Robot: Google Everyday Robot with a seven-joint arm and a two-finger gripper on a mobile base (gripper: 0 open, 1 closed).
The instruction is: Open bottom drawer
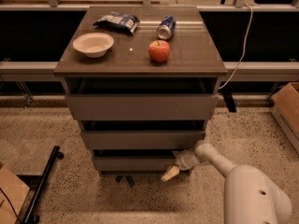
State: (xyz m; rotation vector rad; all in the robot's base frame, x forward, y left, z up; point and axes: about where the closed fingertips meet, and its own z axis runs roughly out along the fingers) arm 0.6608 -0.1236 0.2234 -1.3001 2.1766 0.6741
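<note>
Target bottom drawer [133, 163] is lowest in cabinet [140, 107], near floor, front barely out if at all. Your gripper [171, 172] is at drawer's right end, by lower edge, touching or just beside. Grip open or closed: open. Step: engaging front. Next, you likely need firm catch on edge, then straight pull toward near side.

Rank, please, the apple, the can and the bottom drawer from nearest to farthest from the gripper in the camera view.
1. The bottom drawer: lowest front, with the gripper at its right end.
2. The apple: up on the cabinet top, toward its front.
3. The can: lying behind the apple, toward the back.
</note>
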